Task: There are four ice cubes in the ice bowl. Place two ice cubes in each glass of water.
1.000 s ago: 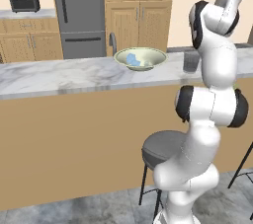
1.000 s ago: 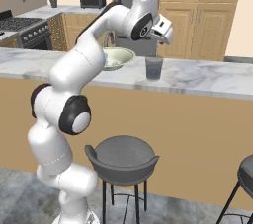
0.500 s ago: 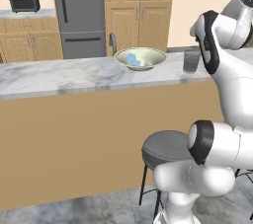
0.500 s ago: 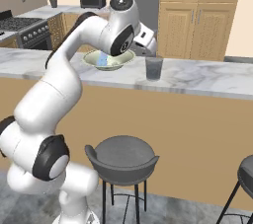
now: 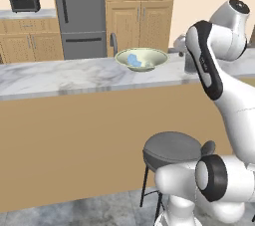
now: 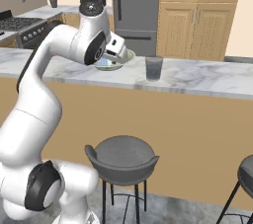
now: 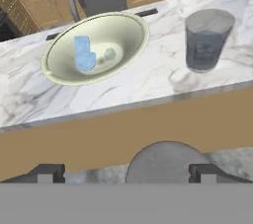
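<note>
Hand view: my end effector [image 7: 126, 172] hangs released; ahead, ice cubes [image 7: 85, 56] look slippery, probably light, so I'd pinch flat sides.

Grey stool [image 6: 121, 155] before marble counter [image 5: 55, 75], apparently untouching.

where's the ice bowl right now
The ice bowl sits on the marble counter, left of the glass of water in the hand view, in front of the fridge.
</note>
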